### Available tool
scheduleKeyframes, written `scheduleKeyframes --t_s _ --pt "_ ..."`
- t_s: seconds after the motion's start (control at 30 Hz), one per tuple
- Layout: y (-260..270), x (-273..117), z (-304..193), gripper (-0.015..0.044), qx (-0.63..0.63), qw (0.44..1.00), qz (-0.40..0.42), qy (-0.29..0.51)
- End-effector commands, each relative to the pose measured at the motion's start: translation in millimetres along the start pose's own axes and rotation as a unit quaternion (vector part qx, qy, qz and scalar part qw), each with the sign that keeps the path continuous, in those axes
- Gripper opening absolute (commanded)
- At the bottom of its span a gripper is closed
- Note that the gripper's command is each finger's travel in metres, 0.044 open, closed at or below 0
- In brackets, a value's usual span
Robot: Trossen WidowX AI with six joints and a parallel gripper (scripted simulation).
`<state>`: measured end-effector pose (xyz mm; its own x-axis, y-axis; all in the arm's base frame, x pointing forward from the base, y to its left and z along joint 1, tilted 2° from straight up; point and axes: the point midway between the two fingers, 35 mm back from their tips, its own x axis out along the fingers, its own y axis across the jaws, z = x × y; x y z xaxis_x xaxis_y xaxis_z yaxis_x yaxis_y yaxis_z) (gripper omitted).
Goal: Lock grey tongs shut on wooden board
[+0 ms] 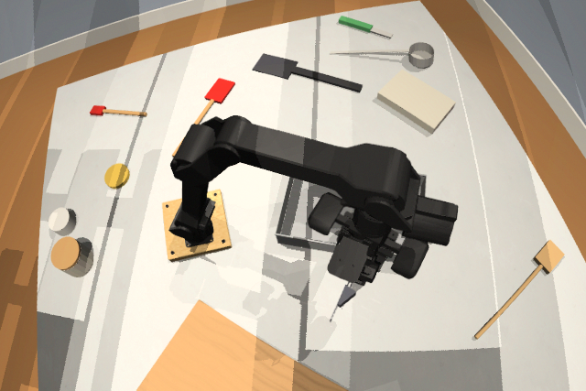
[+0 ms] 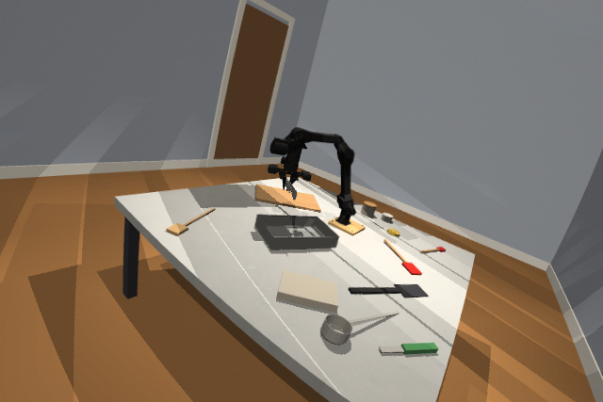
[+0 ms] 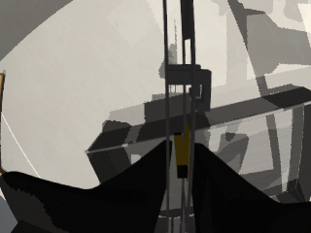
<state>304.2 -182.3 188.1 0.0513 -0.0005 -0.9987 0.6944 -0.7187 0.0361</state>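
Observation:
My gripper point(image 2: 288, 184) point(image 3: 182, 149) is shut on the grey tongs point(image 1: 346, 296) point(image 2: 293, 191) point(image 3: 188, 19) and holds them in the air. In the wrist view their two arms run close together, nearly parallel, between my fingers, with a small yellow and black piece between them. In the top view my fingertips are hidden by the gripper body; part of the tongs sticks out toward the wooden board point(image 1: 212, 349) point(image 2: 270, 195). The roasting tin point(image 1: 302, 241) point(image 2: 304, 243) point(image 3: 262, 108) stands lower, partly under my arm. Which way the tips point and whether the lock holds are unclear.
A long wooden spatula point(image 1: 508, 302) point(image 2: 197, 217) lies on the tin's far side from my base point(image 1: 220, 235) point(image 2: 355, 229). A beige block point(image 1: 416, 102) point(image 2: 307, 289), a dark turner point(image 1: 326, 79) point(image 2: 372, 290) and a round-cupped ladle point(image 1: 420, 55) point(image 2: 335, 329) lie beyond the tin.

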Motion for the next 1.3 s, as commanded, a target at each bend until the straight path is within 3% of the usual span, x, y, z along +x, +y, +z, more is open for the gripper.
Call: scheduleKeyframes --t_s 0.0,0.6,0.87,1.27 --pt "7.6 -1.0 26.1 -0.015 0.069 0.998 0.001 -0.001" --pt "17.0 -2.9 130.9 -0.015 0.328 0.945 0.003 -0.005" --pt "16.2 -3.0 140.9 -0.015 0.352 0.936 0.004 -0.006" --pt "1.3 -4.9 209.2 -0.015 0.502 0.865 0.008 -0.01"
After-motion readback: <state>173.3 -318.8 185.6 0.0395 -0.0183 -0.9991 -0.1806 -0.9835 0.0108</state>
